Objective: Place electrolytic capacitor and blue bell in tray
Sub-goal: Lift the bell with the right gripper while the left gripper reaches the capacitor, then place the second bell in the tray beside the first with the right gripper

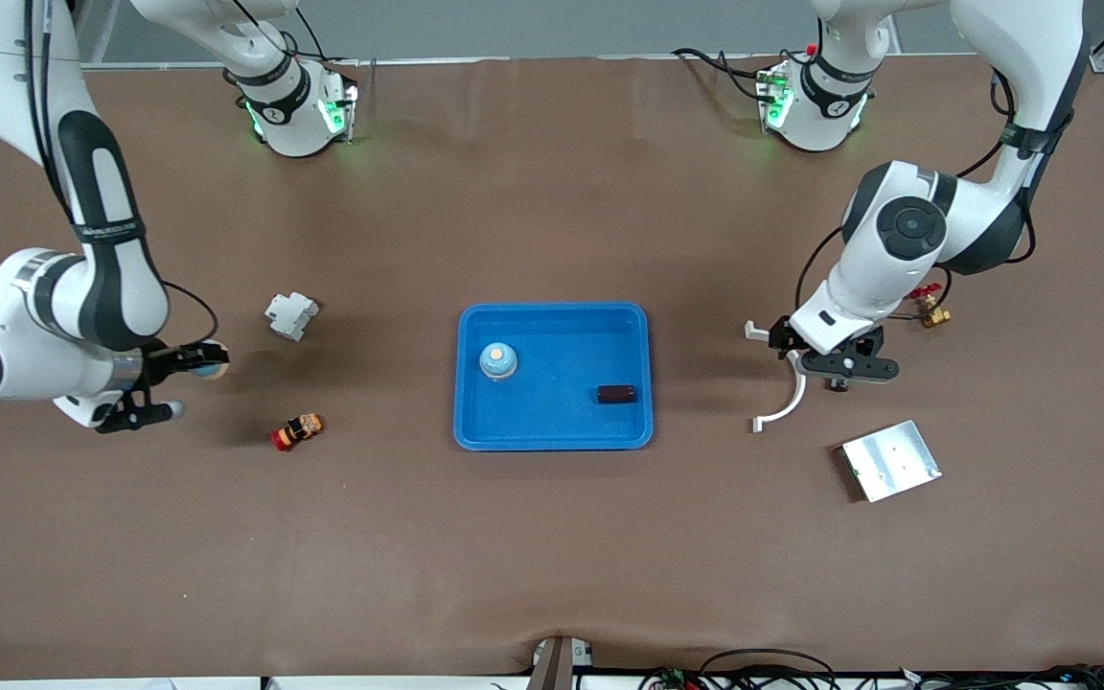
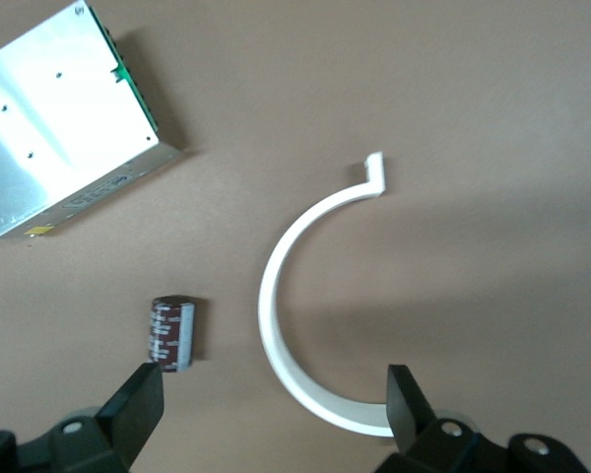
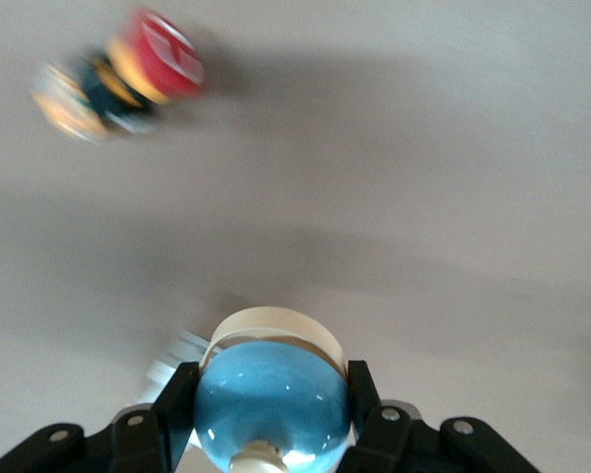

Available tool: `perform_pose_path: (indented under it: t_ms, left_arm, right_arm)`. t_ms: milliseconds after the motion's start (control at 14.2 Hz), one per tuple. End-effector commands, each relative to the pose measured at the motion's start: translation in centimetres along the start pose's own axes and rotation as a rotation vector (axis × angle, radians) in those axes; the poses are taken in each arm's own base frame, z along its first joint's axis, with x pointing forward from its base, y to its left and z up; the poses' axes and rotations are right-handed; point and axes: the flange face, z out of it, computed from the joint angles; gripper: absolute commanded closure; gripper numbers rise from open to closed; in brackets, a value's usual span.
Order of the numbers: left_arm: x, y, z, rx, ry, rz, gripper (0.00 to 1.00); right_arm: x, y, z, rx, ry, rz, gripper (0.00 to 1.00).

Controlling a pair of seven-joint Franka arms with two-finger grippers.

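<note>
The blue tray point(image 1: 554, 321) lies mid-table. In it sit a small blue dome with a pale top point(image 1: 497, 360) and a dark block point(image 1: 615, 394). My right gripper point(image 1: 199, 362) is shut on a blue bell point(image 3: 271, 399) with a cream base, over bare table toward the right arm's end. My left gripper point(image 2: 273, 384) is open, low over the table toward the left arm's end. The dark red electrolytic capacitor point(image 2: 173, 333) lies on its side just off one fingertip point(image 2: 143, 386). In the front view the left gripper point(image 1: 844, 369) hides part of the capacitor.
A white curved plastic piece point(image 2: 286, 325) lies between the left fingers and shows in the front view point(image 1: 784, 407). A silver metal plate point(image 1: 890, 460) and a brass valve point(image 1: 931, 313) lie near it. A white block point(image 1: 291, 315) and a red-capped button point(image 1: 296, 432) lie near the right gripper.
</note>
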Motion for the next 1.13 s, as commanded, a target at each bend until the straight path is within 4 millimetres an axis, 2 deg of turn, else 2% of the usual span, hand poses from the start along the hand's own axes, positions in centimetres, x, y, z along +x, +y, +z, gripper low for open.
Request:
perform_pose_path:
  t_ms: [0, 70, 211, 352, 563, 704, 915, 1056]
  left_arm:
    - [-1.9, -1.9, 0.6, -0.002, 0.035, 0.056, 0.0]
    - [-2.0, -2.0, 0.8, -0.003, 0.032, 0.076, 0.0]
    - [-2.1, -3.1, 1.1, -0.002, 0.029, 0.09, 0.0]
    - [-2.2, -3.6, 1.6, -0.005, 0.019, 0.102, 0.0]
    - [-2.2, -5.5, 3.4, -0.028, 0.041, 0.11, 0.0]
    - [-2.5, -6.5, 4.7, -0.025, 0.036, 0.122, 0.0]
    - [-3.1, -9.2, 6.3, -0.01, 0.04, 0.138, 0.0]
    - [-3.1, -9.2, 7.2, -0.029, 0.05, 0.131, 0.0]
  right_arm:
    - [3.3, -10.3, -1.7, 0.045, 0.05, 0.141, 0.86]
    - [4.9, -14.0, -2.3, 0.047, 0.058, 0.184, 0.87]
    - [7.0, -20.1, -0.8, 0.037, 0.042, 0.269, 0.87]
    - [8.2, -26.9, 0.3, 0.062, 0.05, 0.314, 0.87]
    - [9.0, -34.2, 3.2, 0.084, 0.126, 0.399, 0.87]
    - [9.1, -36.7, 5.6, 0.094, 0.158, 0.433, 0.87]
    - [9.2, -38.0, 7.5, 0.1, 0.149, 0.423, 0.87]
    - [9.0, -38.3, 8.1, 0.095, 0.139, 0.418, 0.85]
